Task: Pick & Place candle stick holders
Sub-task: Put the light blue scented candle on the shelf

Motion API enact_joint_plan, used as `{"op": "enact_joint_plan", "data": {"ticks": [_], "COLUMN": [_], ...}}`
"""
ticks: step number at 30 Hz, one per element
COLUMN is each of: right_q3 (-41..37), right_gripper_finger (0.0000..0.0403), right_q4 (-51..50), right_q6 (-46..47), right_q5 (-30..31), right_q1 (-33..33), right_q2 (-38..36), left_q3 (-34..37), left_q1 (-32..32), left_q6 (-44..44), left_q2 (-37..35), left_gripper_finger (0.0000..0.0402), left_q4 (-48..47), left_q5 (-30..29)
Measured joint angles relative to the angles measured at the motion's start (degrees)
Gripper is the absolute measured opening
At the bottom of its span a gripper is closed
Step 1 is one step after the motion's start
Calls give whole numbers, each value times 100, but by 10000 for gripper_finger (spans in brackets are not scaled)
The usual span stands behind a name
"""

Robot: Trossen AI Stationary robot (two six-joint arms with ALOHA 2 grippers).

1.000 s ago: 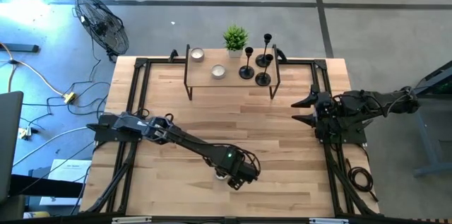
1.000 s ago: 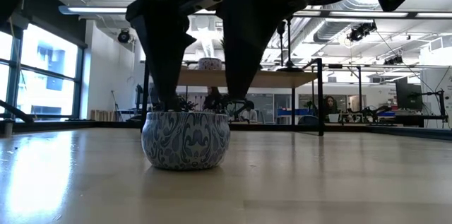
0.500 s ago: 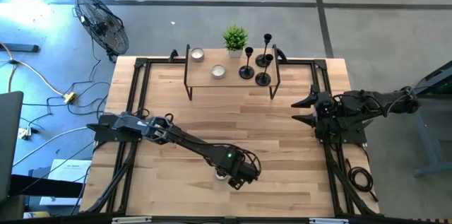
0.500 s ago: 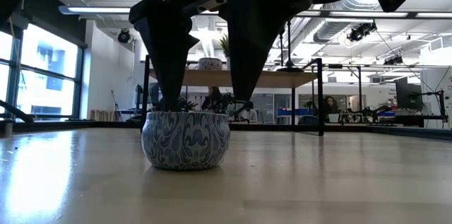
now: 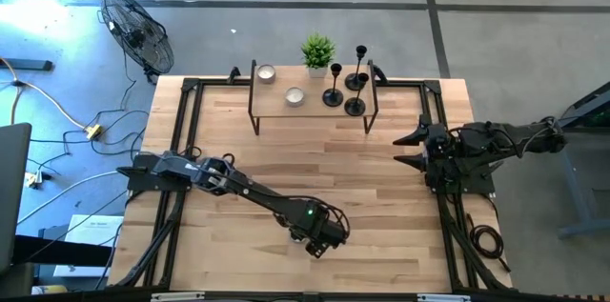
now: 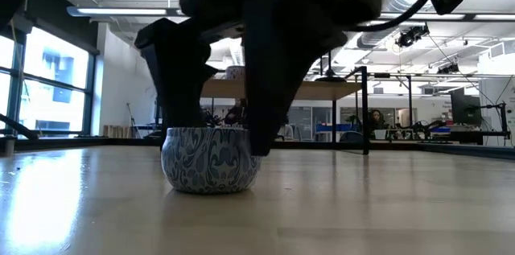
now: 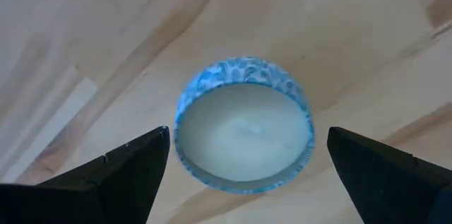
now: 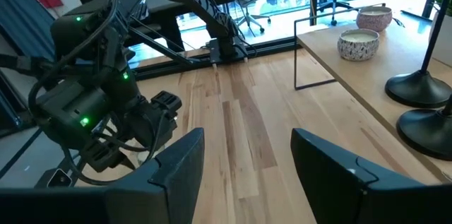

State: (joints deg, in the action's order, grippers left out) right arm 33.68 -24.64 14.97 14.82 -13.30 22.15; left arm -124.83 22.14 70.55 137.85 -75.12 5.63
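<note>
A: We note the left gripper (image 7: 240, 157) low at the table's (image 5: 381, 178) six o'clock, fingers spread wide, straddling a round blue-patterned tin candle (image 7: 244, 125), white wax inside; contact unclear.

B: At twelve o'clock, a raised wooden shelf (image 5: 272, 102) carries two tealights (image 5: 266, 72), a potted plant (image 5: 317, 51) and three black candle stick holders (image 5: 354, 106), flared bases. At three o'clock, we see the right gripper (image 8: 247, 157) parted, holding nothing.

Under my left gripper (image 7: 240, 164) lies pale, smooth wooden table (image 5: 381, 188) with a soft sheen. The tin (image 7: 244, 133) between my matt black fingers (image 7: 113, 174) shows glossy blue swirls around smooth white wax.
</note>
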Motion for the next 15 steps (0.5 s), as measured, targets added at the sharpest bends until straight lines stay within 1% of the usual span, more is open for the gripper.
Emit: {"op": "enact_joint_plan", "data": {"ticks": [7,15], "right_q3": [-1,-1], "right_gripper_finger": [206,206], "right_q4": [2,2], "right_q6": [-97,-134], "right_q5": [1,1], "right_q1": [2,0], "right_q2": [0,0], "left_q3": [15,77], "left_q1": [-1,-3], "left_q6": [-193,-281], "left_q2": [-1,-1], "left_gripper_finger": [376,376], "left_q4": [341,396], "left_q5": [-15,-59]}}
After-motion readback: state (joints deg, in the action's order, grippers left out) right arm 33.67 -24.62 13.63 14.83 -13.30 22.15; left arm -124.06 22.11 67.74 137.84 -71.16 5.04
